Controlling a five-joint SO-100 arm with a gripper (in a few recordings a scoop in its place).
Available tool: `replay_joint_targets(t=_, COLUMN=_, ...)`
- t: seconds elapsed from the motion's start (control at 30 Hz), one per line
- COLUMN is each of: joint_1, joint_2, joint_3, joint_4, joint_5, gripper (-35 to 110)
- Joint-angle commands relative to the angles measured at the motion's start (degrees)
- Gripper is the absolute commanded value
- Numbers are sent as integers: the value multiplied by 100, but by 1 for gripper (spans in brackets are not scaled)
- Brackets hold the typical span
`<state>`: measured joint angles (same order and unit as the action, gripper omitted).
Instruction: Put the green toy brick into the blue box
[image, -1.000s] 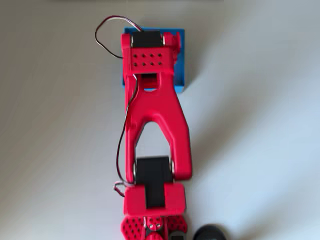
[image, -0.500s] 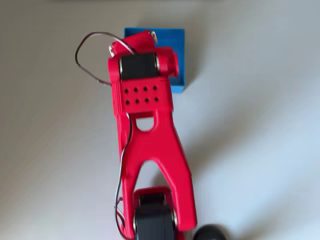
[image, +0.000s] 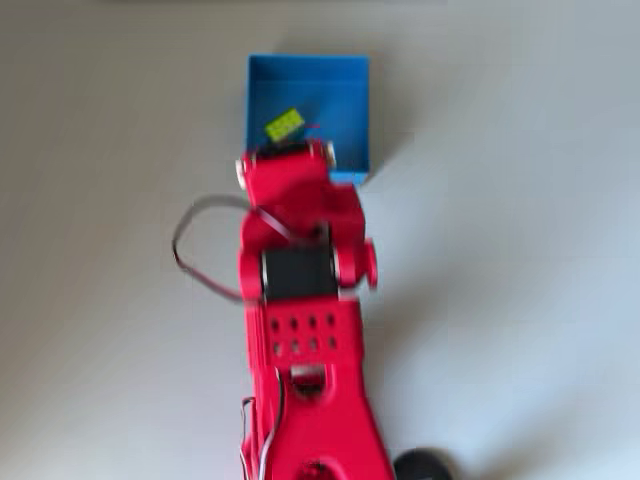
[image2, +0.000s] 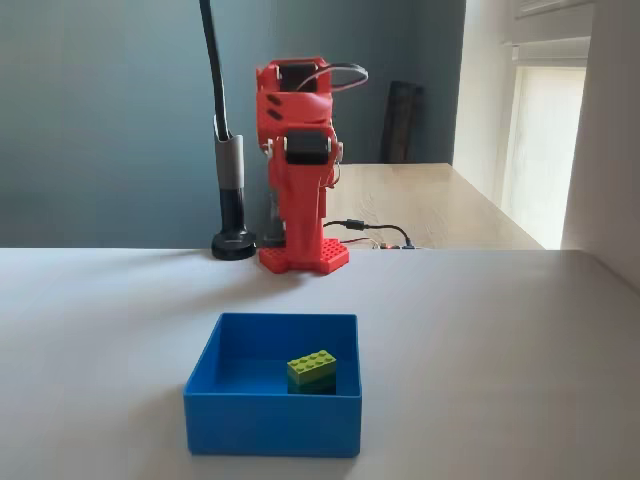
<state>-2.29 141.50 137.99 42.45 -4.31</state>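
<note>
Inside the blue box lies the green toy brick; the gripper's jaw state can't be told.

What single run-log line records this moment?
small lime-green plastic brick: inside square blue plastic box | red arm: folded behind box | gripper: state unclear

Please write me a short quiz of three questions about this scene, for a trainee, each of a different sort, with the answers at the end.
1. True or false: the brick lies inside the box.
2. In the fixed view, the arm is: A) folded back behind the box, B) reaching into the box, C) lying flat on the table.
3. Fill in: the brick is lime-green and the box is ____.

Key: 1 true; 2 A; 3 blue.
</note>
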Motion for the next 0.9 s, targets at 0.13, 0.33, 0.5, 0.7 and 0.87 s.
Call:
replay_joint_targets(t=0.13, joint_1=53, joint_2=2188, joint_3=2074, joint_4=-185, joint_5=-202, gripper=0)
replay_joint_targets(t=0.33, joint_1=105, joint_2=3357, joint_3=3419, joint_4=-246, joint_5=-229, gripper=0)
replay_joint_targets(t=0.5, joint_1=185, joint_2=4096, joint_3=4096, joint_4=-237, joint_5=-255, gripper=0)
replay_joint_targets(t=0.7, joint_1=211, joint_2=4535, joint_3=4157, joint_4=176, joint_5=-18, gripper=0)
replay_joint_targets(t=0.87, joint_1=246, joint_2=4588, joint_3=4157, joint_4=545, joint_5=88, gripper=0)
